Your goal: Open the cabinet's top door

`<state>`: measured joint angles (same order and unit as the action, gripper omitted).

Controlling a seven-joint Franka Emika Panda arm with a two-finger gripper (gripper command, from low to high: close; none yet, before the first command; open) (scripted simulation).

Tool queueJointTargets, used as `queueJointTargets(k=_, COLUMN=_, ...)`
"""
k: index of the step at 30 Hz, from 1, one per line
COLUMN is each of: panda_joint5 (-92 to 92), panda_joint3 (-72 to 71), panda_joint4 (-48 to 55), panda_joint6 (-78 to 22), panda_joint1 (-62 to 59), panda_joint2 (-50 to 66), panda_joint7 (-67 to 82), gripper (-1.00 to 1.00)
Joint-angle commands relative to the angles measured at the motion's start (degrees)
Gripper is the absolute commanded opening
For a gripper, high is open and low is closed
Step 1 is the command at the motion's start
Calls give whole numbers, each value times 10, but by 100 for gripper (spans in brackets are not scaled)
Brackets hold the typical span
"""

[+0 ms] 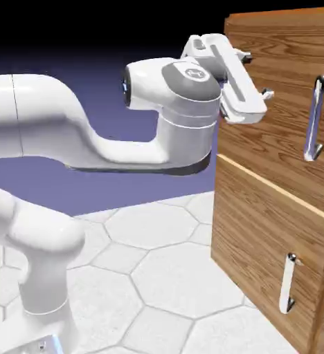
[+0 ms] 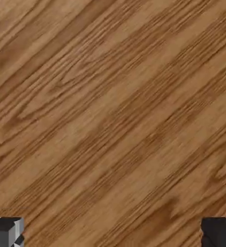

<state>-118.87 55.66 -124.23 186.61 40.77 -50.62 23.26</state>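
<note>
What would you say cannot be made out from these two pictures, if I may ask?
- Whether the hand touches the top door: too small a gap to judge in the exterior view.
- The cabinet's right part: cut off by the exterior view's right edge.
- Either door handle: outside the hand view, which wood grain fills.
</note>
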Motion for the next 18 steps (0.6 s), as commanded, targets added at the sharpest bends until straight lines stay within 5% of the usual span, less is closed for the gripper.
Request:
queueJointTargets(k=1, panda_joint5=-25, panda_joint3=12, panda_joint4=8, panda_joint6=3, panda_joint1=8, panda_joint2=-4, panda_joint7=14, gripper=0)
queueJointTargets(k=11, panda_joint5=-271, panda_joint3=127, panda_joint4=84, panda_joint6=29, panda_joint1=92, panda_joint2=-41, panda_joint7=150, gripper=0)
queueJointTargets(k=17, panda_joint5=-271, panda_joint3=178, panda_joint4=147, panda_joint6=6, panda_joint1=192, panda_joint2=-23, panda_joint7=156, gripper=0)
queueJointTargets(k=18, panda_joint5=-271, panda_joint3=178, panda_joint4=147, panda_joint6=6, panda_joint1=192, panda_joint2=-23, panda_joint7=156, gripper=-100)
